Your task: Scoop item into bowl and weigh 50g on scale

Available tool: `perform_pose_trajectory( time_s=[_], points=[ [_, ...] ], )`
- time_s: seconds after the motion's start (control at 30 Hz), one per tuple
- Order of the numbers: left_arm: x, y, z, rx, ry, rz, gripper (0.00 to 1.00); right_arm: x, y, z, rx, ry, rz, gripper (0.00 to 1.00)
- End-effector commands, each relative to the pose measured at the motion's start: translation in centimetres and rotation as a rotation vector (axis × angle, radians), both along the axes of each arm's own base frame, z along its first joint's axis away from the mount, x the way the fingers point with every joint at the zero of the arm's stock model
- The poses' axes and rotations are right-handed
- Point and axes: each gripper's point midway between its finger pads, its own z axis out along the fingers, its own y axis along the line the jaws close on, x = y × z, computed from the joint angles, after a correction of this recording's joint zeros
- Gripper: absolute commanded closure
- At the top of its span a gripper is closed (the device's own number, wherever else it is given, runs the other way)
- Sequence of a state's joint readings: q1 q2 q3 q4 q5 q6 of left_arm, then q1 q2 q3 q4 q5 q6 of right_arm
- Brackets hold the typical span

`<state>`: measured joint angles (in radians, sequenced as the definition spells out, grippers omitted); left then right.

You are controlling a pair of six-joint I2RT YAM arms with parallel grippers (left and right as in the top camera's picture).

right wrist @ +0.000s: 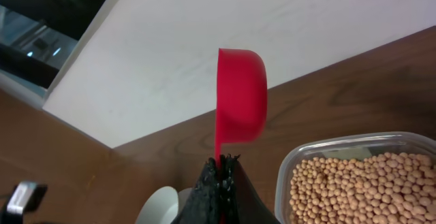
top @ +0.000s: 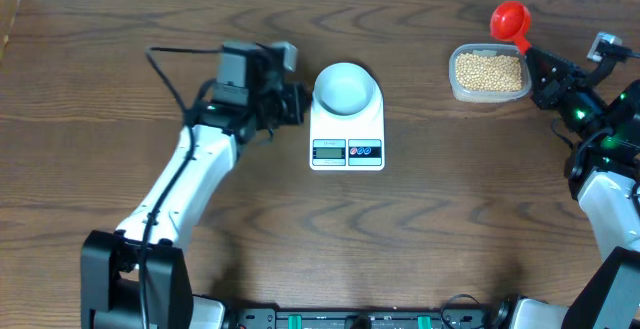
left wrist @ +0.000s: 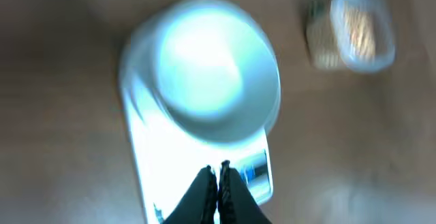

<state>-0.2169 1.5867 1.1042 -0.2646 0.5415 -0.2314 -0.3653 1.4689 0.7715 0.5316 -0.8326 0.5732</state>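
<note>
The pale bowl (top: 345,86) stands empty on the white scale (top: 375,121), mid-table. Just left of the scale, my left gripper (top: 300,102) is shut on nothing. In the blurred left wrist view its closed tips (left wrist: 218,171) hover over the scale's (left wrist: 167,163) near edge, with the bowl (left wrist: 218,74) beyond. My right gripper (top: 532,57) is shut on the handle of a red scoop (top: 509,19), whose cup is raised just behind the clear tub (top: 455,77) of tan beans (top: 488,72). The right wrist view shows the scoop (right wrist: 242,101) empty above the gripper (right wrist: 223,161), with the beans (right wrist: 361,190) lower right.
The tub (right wrist: 340,144) sits at the back right, close to the table's rear edge and a white wall (right wrist: 204,33). Bare brown tabletop (top: 330,239) lies in front of the scale. Both arm bases stand at the front corners.
</note>
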Motion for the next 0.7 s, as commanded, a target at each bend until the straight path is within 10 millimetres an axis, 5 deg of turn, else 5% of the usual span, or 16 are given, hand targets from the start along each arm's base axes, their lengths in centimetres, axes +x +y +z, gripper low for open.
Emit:
perform_pose_trajectory(
  time_s=[0.0, 0.23, 0.4, 0.67],
  points=[
    [-3.3, -3.1, -1.9, 0.127, 0.035, -0.143, 0.93, 0.2, -0.4, 1.1, -0.037, -0.038, -0.017, 0.99],
    [-4.9, -5.3, -4.4, 0.500, -0.095, -0.213, 0.93, 0.4, -0.7, 1.1, -0.065, -0.048, -0.039, 0.99],
    [-5.8, -6.6, -8.0, 0.548, -0.035, -0.278, 0.93, 0.5, -1.1, 1.0, -0.068, -0.044, -0.062, 0.99],
    [-4.9, -7.3, -10.8, 0.550, -0.020, -0.286, 0.93, 0.5, -1.1, 0.9, -0.067, -0.040, -0.061, 0.99]
  ],
)
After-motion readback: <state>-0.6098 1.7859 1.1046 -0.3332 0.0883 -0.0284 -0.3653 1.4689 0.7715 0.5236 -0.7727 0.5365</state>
